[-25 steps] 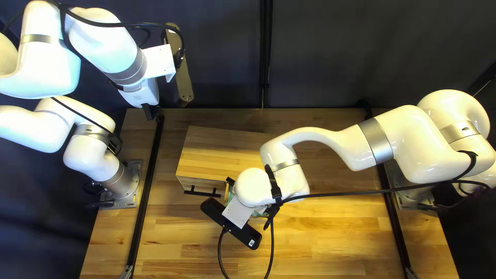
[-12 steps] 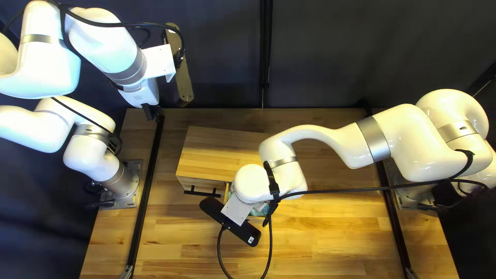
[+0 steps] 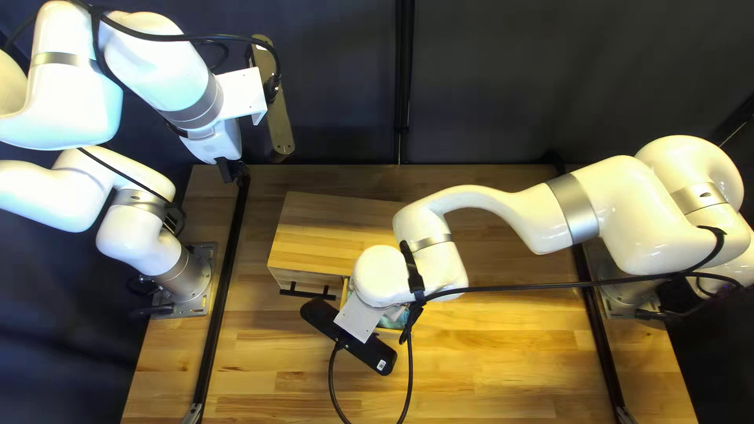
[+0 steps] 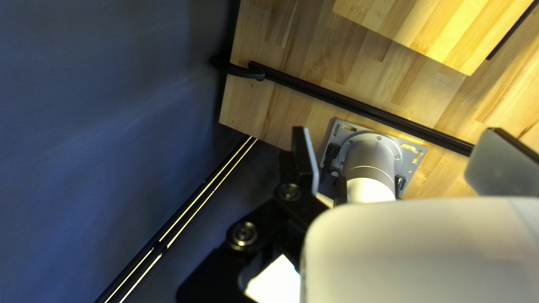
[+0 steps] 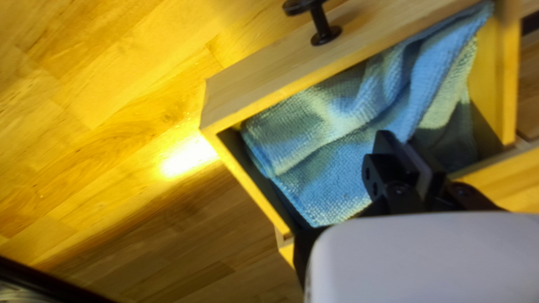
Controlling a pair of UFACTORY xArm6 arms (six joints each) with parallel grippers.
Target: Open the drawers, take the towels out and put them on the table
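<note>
The right arm [image 3: 383, 282] hides all but slivers of the open drawer [image 3: 344, 292] and blue towel [image 3: 393, 321] from above; the right wrist view crops the towel's end.

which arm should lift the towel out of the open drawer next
Right. The right hand, shut, is down in the open drawer at the blue towel; the left hand hangs open above its own base, away from the drawer.

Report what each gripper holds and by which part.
The right gripper, fingers shut, seems to pinch a raised fold of the blue towel inside the open drawer. The left gripper is open and holds nothing.
</note>
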